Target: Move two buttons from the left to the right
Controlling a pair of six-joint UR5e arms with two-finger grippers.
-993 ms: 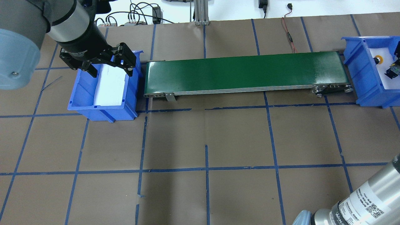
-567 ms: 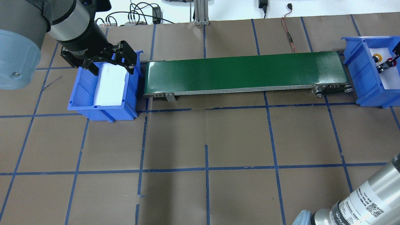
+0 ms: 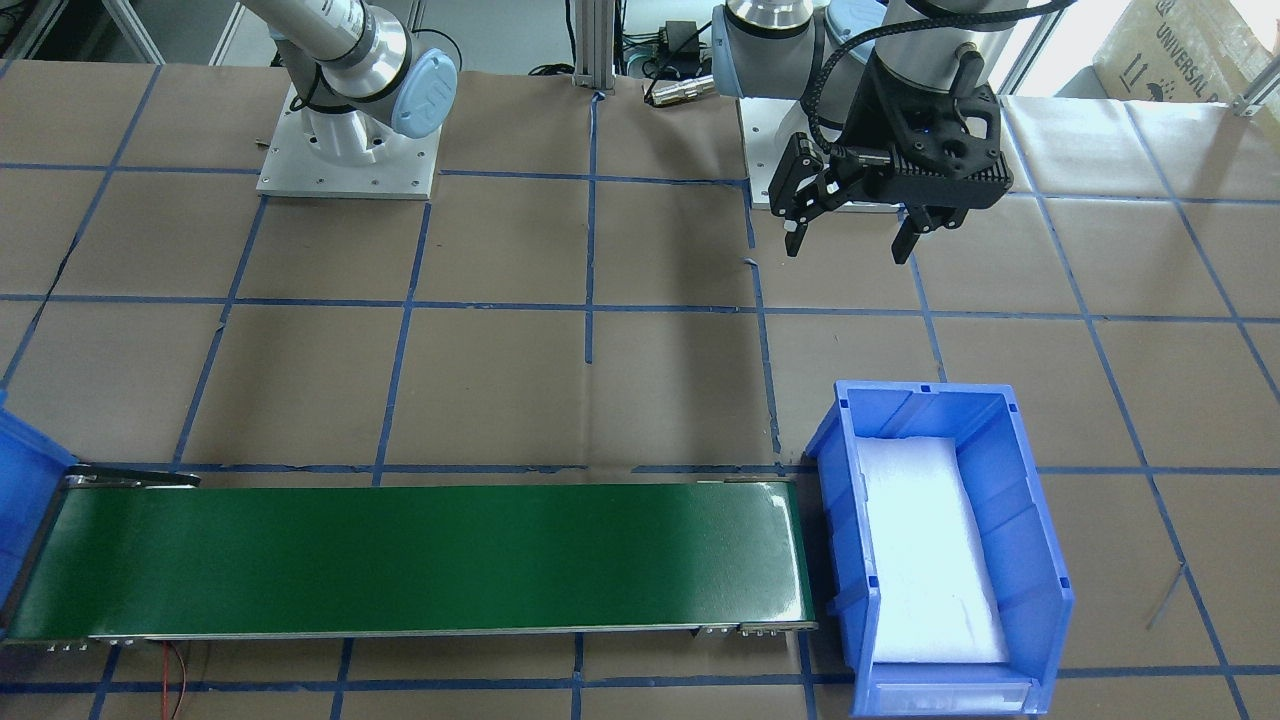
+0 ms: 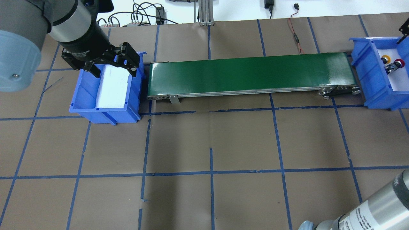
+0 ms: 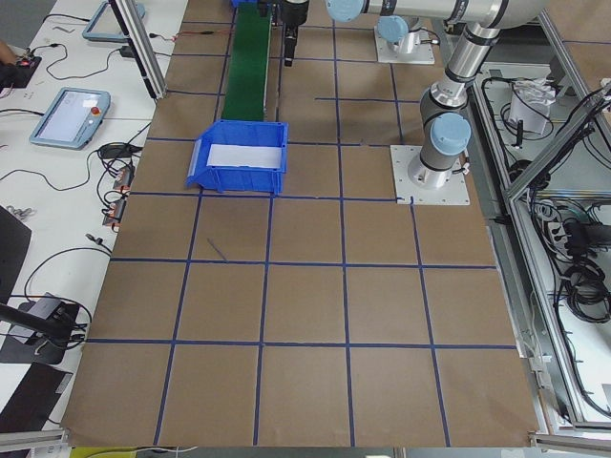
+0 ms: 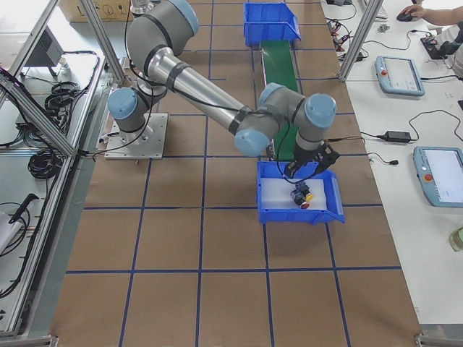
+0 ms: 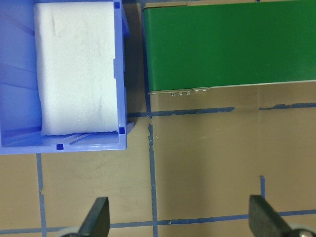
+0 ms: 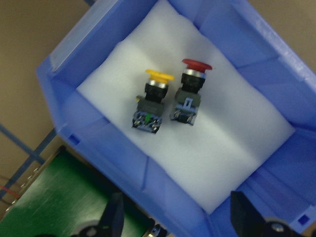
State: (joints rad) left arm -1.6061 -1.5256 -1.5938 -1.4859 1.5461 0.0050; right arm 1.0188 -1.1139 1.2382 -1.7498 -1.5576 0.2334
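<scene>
We see the yellow-capped push-button (image 8: 153,101) and red-capped push-button (image 8: 191,94) lying clear of the blue plastic bin's (image 8: 94,126) walls; left tool (image 7: 178,207) and right tool (image 8: 178,207) gape empty.

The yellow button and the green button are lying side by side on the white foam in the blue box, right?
Not quite. The second button is red, not green. The right wrist-mounted view shows the yellow button and the red button lying side by side on the white foam in the blue box.
</scene>
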